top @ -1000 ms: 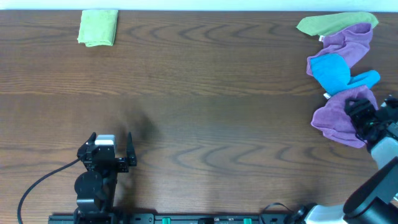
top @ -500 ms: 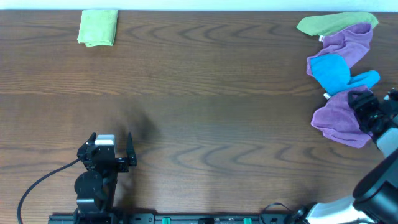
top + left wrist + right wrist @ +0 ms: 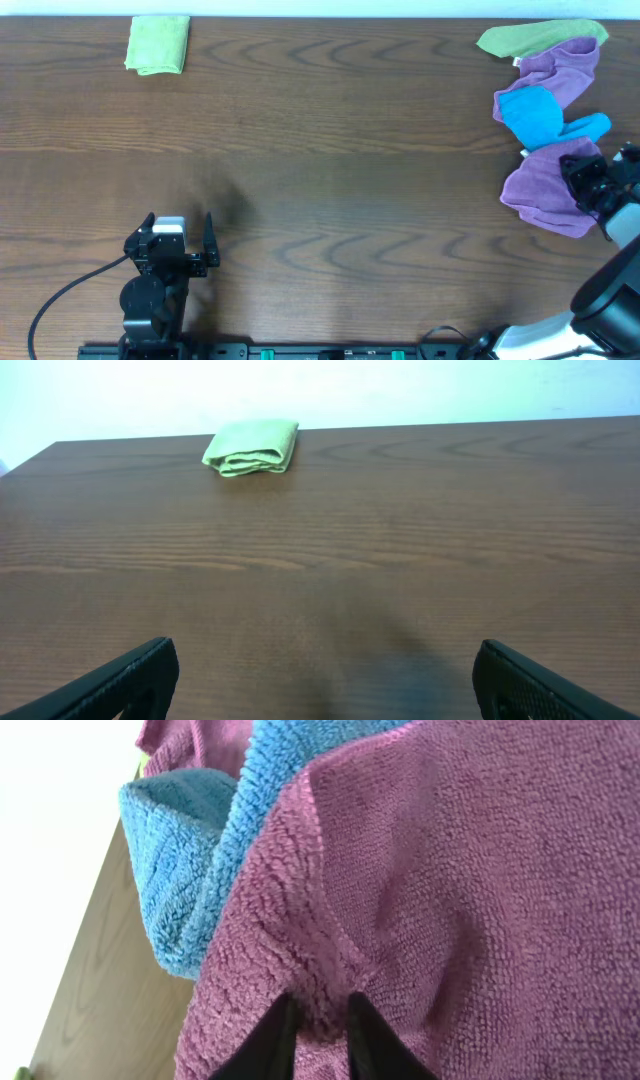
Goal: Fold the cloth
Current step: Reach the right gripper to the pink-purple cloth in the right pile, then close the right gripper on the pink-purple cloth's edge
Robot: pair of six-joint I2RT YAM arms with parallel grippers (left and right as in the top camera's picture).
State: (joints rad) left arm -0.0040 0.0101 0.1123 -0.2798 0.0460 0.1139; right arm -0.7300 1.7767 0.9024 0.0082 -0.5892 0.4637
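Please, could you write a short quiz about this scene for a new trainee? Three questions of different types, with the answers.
1. True or false: the left claw is holding a cloth.
2. Which cloth does the right claw pinch? A) blue B) purple C) green
3. Fill in: the folded green cloth lies at the far ____ corner of the table.
Key: 1 false, it is open and holds nothing; 2 B, the purple cloth; 3 left.

the left arm [image 3: 150,296] sits folded at the near edge of the table [image 3: 330,150], left gripper [image 3: 180,222] level, jaws spread wide. the right arm [image 3: 612,285] reaches in from the table's near right corner, right gripper [image 3: 583,178] tilted down, fingertips [image 3: 283,1038] pinched together on the purple cloth [image 3: 540,195].
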